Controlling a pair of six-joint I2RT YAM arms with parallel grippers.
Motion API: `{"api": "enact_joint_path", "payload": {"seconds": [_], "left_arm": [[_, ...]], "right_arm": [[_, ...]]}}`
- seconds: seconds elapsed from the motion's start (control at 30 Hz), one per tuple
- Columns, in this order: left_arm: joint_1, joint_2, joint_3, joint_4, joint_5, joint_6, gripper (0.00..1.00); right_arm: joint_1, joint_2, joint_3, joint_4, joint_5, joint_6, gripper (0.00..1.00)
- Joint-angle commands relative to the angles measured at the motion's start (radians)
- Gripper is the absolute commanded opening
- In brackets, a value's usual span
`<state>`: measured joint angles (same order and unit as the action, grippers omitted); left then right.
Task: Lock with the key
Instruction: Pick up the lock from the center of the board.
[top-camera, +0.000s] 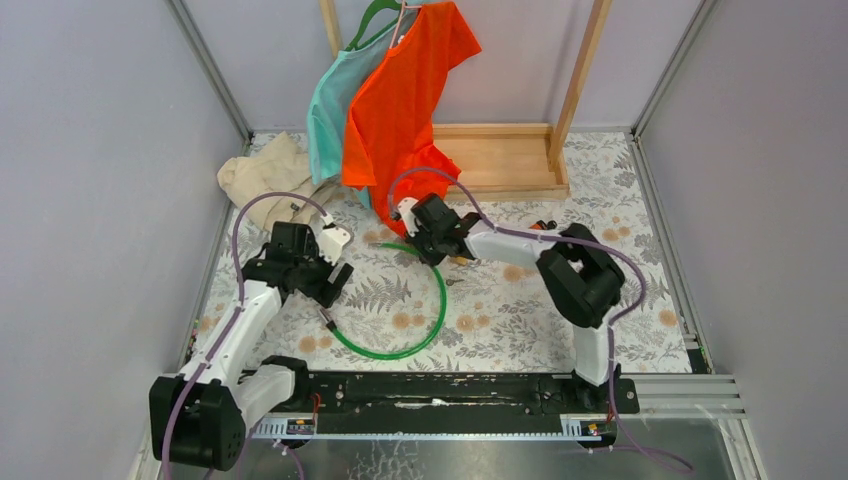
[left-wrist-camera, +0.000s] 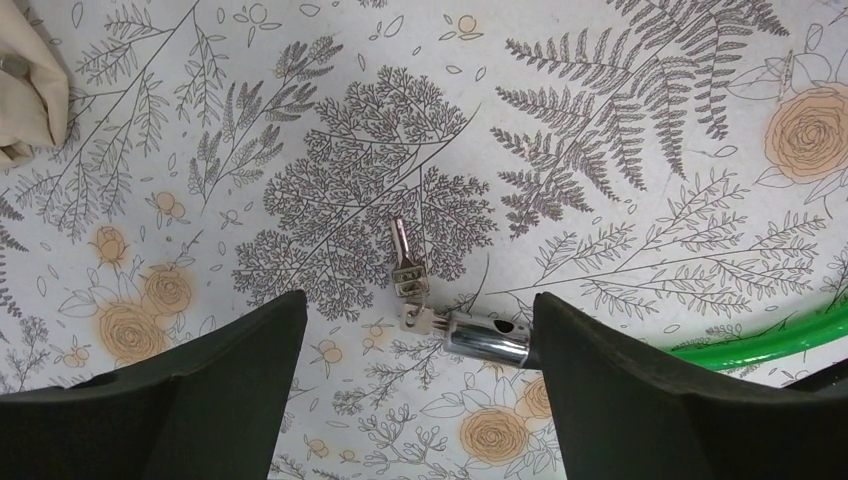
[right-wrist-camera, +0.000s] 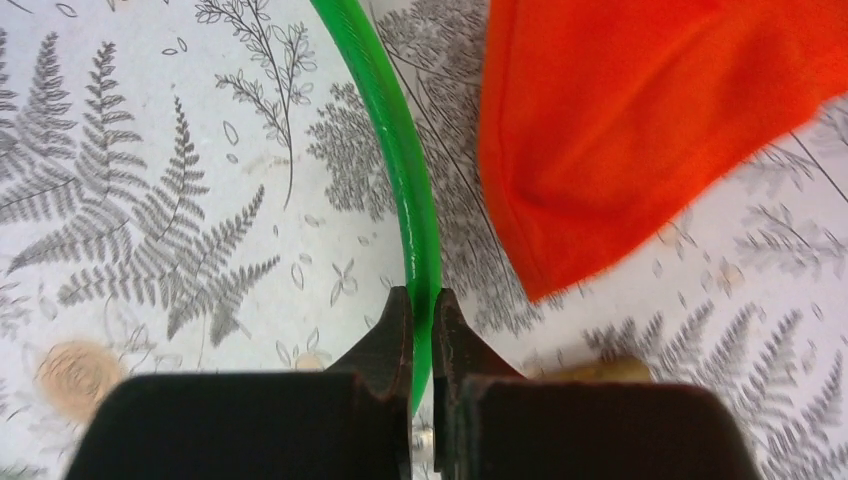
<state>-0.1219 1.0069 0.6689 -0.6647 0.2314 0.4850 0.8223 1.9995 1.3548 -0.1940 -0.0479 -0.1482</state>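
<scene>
Currently: right fingers (right-wrist-camera: 400, 335) pinched shut on the green cable (right-wrist-camera: 400, 170); left fingers (left-wrist-camera: 250, 370) spread wide, holding nothing, above the bare metal keys (left-wrist-camera: 408, 272). The orange-and-black object (top-camera: 545, 225) appears to lie beyond the right forearm, untouched. Hazards: the slick cable may slip the pinch, or its loop may drag and scatter the keys; the orange shirt (top-camera: 400, 100) hem may snag. Counter (top-camera: 500, 320): fern-and-rose print cloth. Room: grey walls, wooden rack (top-camera: 500, 160).
</scene>
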Motion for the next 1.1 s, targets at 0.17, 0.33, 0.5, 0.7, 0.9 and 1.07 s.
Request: {"api": "enact_joint_path", "payload": {"seconds": [0.17,0.33,0.5,0.7,0.9,1.07], "left_arm": [[0.005,0.115,0.079,0.074,0.092,-0.009,0.87],[0.000,0.235,0.145,0.073,0.119,-0.075,0.83],[-0.021,0.338,0.217,0.073,0.143,-0.123,0.82],[-0.059,0.480,0.308,0.076,0.118,-0.218,0.78],[-0.093,0.605,0.375,0.100,0.125,-0.328,0.78],[-0.094,0.682,0.380,0.164,0.104,-0.412,0.75]], "right_arm": [[-0.140,-0.281,-0.108,0.110,-0.045,0.166,0.00],[-0.216,-0.346,-0.159,0.136,-0.002,0.202,0.00],[-0.301,-0.423,-0.226,0.182,-0.020,0.292,0.00],[-0.387,-0.449,-0.293,0.223,-0.047,0.395,0.00],[-0.400,-0.441,-0.305,0.240,-0.083,0.413,0.00],[-0.402,-0.436,-0.319,0.256,-0.089,0.406,0.00]]}}
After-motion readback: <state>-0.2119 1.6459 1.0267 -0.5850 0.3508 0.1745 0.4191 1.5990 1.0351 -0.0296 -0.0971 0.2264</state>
